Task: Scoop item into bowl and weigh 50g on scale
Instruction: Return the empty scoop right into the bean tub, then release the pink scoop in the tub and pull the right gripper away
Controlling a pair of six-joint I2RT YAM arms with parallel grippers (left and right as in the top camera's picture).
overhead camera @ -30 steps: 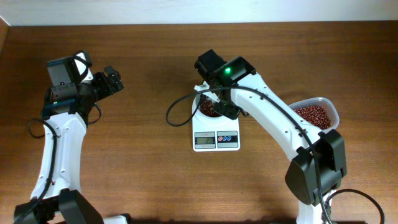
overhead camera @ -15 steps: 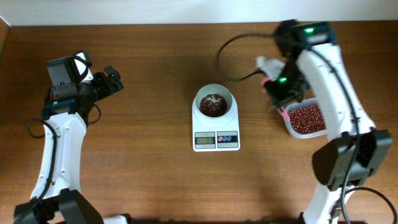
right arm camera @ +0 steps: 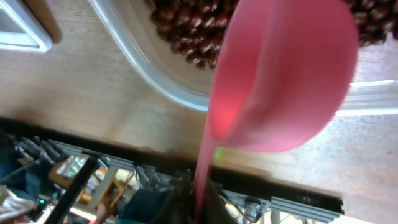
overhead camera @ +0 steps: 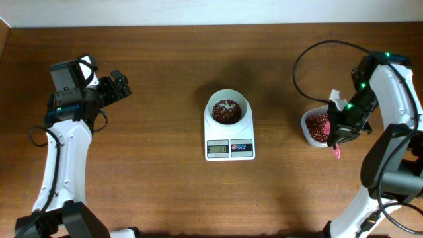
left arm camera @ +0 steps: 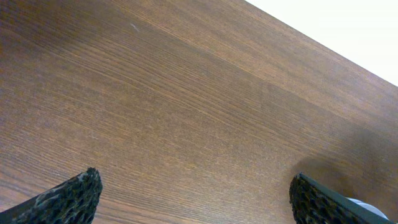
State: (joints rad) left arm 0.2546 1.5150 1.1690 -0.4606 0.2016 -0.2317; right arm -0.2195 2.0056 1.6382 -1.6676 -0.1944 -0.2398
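The beans [overhead camera: 227,114] that count lie as a small dark heap in the white bowl [overhead camera: 243,104], which sits squarely on the scale [overhead camera: 229,135] at the middle of the counter [overhead camera: 158,172]. The supply of beans lies in a clear tub [overhead camera: 308,129] well to the right of the scale, on the right arm's side.

The right end effector [overhead camera: 338,132] hangs over the side of that tub away from the scale. It appears clenched on the handle of a pink scoop [right arm camera: 283,74], since in the wrist view the handle runs straight back toward it. The coming move turns on one relation. The bowl lies well apart from this end effector, across bare counter toward the scale, and the tub's beans sit right under the scoop. The scoop's long axis seems to run from the tub toward the near edge of the counter, where a pink tip pokes out.

The right arm is much the nearer to the tub. The left end effector [overhead camera: 121,84] rests released, jaws wide, far to the left of the scale over bare wood.

The scale's display [overhead camera: 217,149] is too small to read. The right fingers are lost in the dark clutter. The scoop looks empty of beans.
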